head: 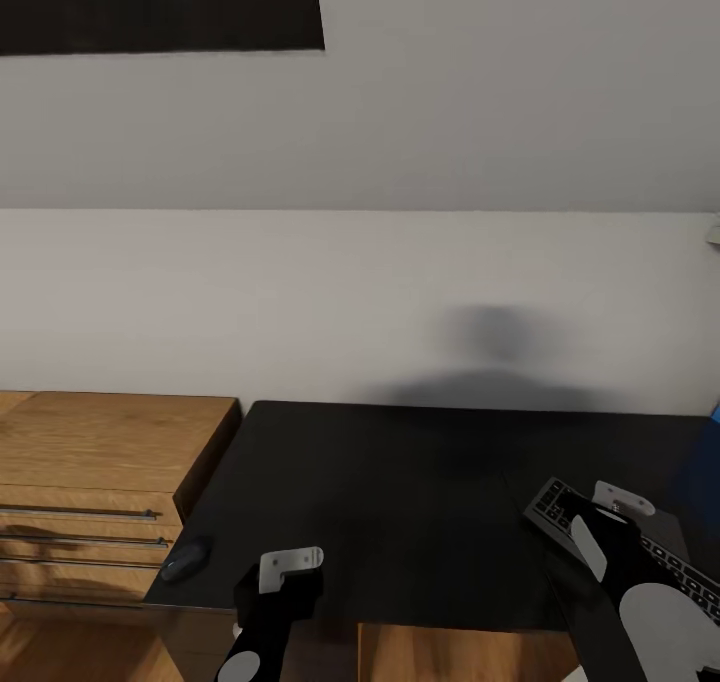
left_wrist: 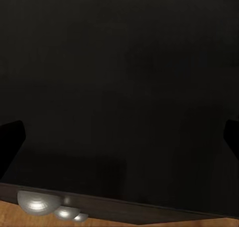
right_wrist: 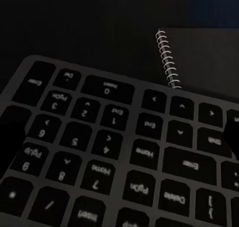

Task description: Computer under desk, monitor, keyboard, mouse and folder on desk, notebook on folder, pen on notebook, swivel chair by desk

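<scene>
1. My right gripper (head: 600, 522) hovered directly over the keyboard (head: 640, 547)'s number-pad end on the desk (head: 400, 502); I couldn't tell whether its jaws were open.
2. The spiral-bound notebook (right_wrist: 209, 57) lay just beyond it.
3. I judged a level, edge-on grasp best, keeping clear of that spiral.

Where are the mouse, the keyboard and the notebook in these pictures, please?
mouse (head: 185, 559), head view, middle of its rounded back.
keyboard (right_wrist: 107, 152), right wrist view, on the number-pad keys.
notebook (right_wrist: 209, 62), right wrist view, on its flat grey cover beside the spiral binding.
</scene>
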Robot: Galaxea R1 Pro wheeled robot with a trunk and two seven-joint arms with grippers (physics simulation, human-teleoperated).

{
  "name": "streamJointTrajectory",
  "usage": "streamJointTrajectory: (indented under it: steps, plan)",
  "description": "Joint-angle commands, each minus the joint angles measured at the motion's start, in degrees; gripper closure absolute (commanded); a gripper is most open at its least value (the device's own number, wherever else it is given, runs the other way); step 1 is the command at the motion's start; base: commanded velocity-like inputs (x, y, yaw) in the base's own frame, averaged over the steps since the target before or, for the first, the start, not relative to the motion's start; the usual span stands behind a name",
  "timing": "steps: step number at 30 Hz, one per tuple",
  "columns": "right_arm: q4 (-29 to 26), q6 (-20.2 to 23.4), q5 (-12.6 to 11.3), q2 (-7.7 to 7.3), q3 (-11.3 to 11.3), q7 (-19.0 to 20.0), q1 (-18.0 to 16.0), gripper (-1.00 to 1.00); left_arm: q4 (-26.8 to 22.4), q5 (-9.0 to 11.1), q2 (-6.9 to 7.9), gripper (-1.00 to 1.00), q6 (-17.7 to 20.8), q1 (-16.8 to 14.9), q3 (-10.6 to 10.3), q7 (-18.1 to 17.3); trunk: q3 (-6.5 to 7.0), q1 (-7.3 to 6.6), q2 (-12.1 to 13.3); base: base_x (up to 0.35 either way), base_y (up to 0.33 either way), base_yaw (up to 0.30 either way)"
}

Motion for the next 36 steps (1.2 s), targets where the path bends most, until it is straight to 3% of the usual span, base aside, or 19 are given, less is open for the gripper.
streamJointTrajectory:
  steps: [1, 36]
  plan:
    - [-0.1, 0.2, -0.4, -0.01, 0.1, -0.2, 0.0, -1.00, -0.1, 0.5, 0.00, -1.00, 0.1, 0.0, -0.1, 0.4, -0.05, 0.01, 0.0, 0.000, 0.000, 0.000]
    - [-0.2, 0.1, -0.3, -0.10, 0.1, 0.0, 0.0, -1.00, 1.6, 0.3, -0.14, -1.00, 0.3, 0.0, -0.9, 0.4, -0.05, 0.01, 0.0, 0.043, -0.045, 0.000]
